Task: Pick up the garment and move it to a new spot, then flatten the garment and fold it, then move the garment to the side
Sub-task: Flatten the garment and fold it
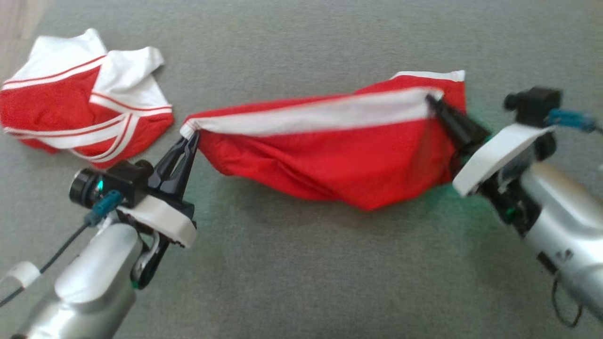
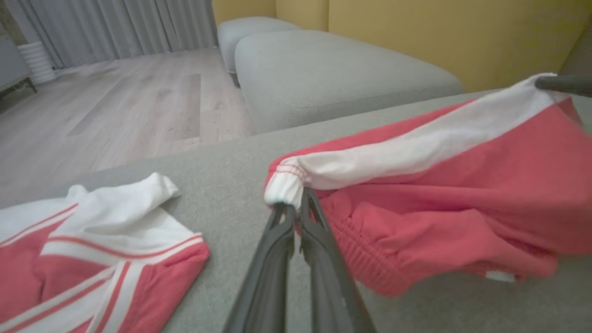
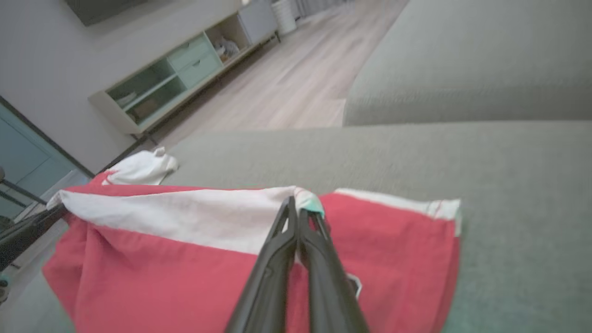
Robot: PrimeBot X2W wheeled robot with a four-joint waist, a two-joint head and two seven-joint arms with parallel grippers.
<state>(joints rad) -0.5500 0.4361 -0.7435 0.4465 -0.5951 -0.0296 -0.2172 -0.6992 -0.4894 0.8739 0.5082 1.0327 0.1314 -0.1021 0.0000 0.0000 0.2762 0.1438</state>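
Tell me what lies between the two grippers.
The red garment, stretched between left gripper and right gripper, each shut on an end of its white band; the head view shows it.

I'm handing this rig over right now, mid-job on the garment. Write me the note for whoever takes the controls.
Left gripper: shut on the red garment at its white-cuffed end.
Right gripper: shut on the other end of the same white band.
Things: the garment is stretched between the two grippers over the grey cushion, with red cloth sagging below the band. A second red-and-white garment lies crumpled to the robot's left, apart from both grippers.
Done: garment gripped at both ends.
Left: set it down at a new spot, flatten it, fold it, move it aside.
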